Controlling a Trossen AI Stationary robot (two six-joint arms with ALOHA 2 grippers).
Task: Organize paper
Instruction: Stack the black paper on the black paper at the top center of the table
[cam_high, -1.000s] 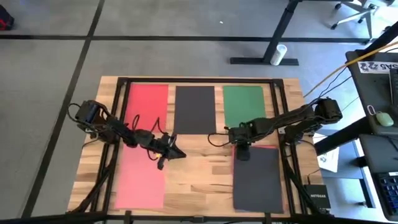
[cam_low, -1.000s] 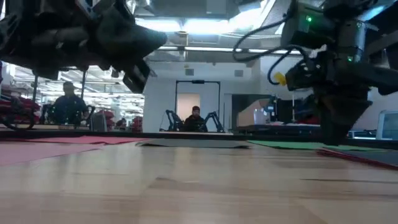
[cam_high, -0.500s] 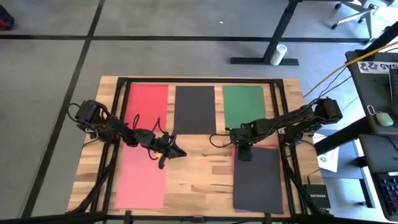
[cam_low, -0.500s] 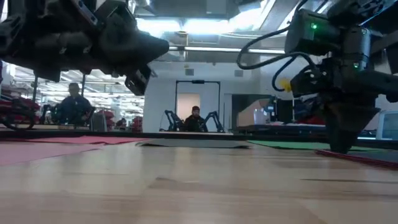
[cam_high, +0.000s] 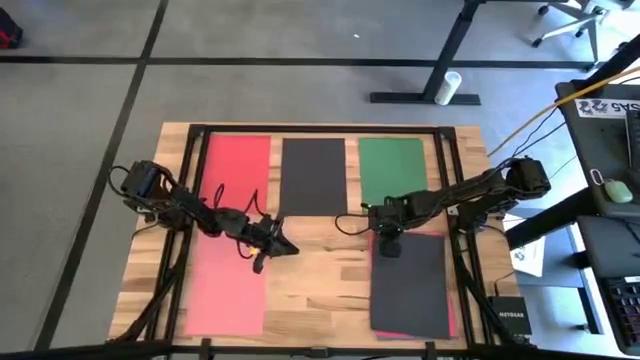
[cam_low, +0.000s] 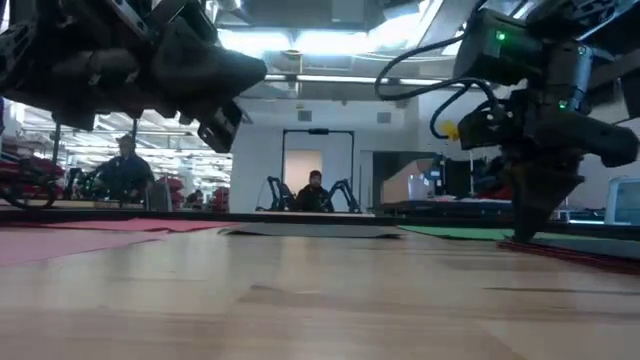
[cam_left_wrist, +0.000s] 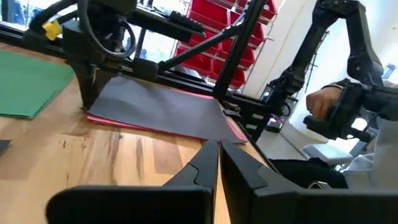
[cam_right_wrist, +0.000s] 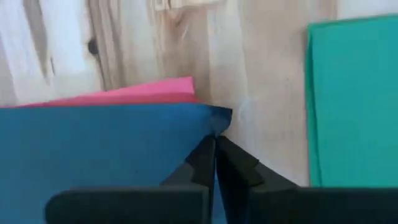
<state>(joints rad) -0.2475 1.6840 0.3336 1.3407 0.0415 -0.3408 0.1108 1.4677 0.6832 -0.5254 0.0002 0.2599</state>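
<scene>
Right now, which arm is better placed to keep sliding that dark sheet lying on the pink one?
Right. Its pincer is shut on the dark sheet's corner, while the left pincer hangs shut over bare wood.

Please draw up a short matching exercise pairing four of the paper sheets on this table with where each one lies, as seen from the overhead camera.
Sheets:
1. red sheet
2. green sheet
3. pink sheet
4. dark sheet on a pink one

Places:
A. near right, under the right gripper
B. far left
C. near left, beside the left gripper
D. far right

Pairs: 1-B, 2-D, 3-C, 4-A
</scene>
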